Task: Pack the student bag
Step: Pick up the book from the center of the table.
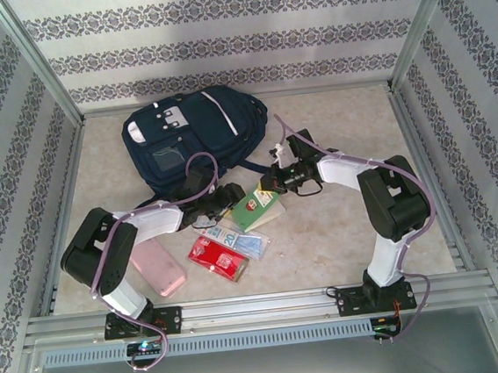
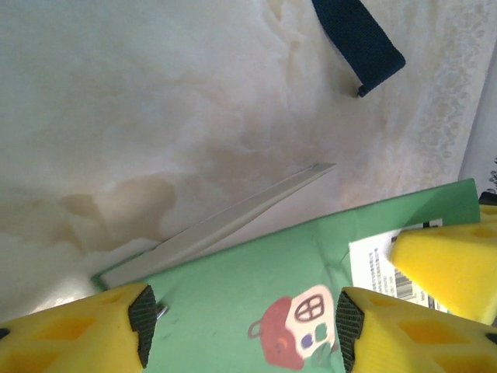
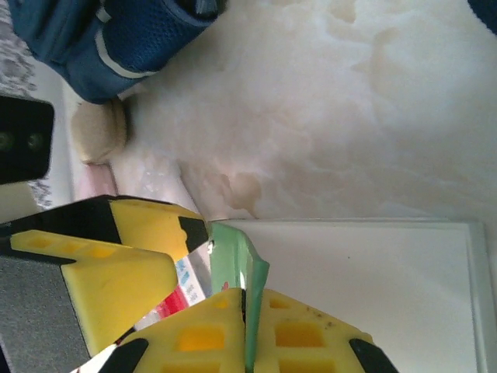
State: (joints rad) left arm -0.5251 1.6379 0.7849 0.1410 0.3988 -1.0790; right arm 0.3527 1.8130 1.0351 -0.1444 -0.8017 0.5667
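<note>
Top external view: the table carries the student bag, which lies flat at the far side, left of the middle. Nearer to the arms are a pink case at the near left, a green book just below the bag, and a red packet between these two. The right gripper is pressed together on the edge of the book's green cover. The left gripper has its fingers apart over the same book.

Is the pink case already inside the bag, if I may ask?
No, the pink case lies on the table, well apart from the bag.
</note>
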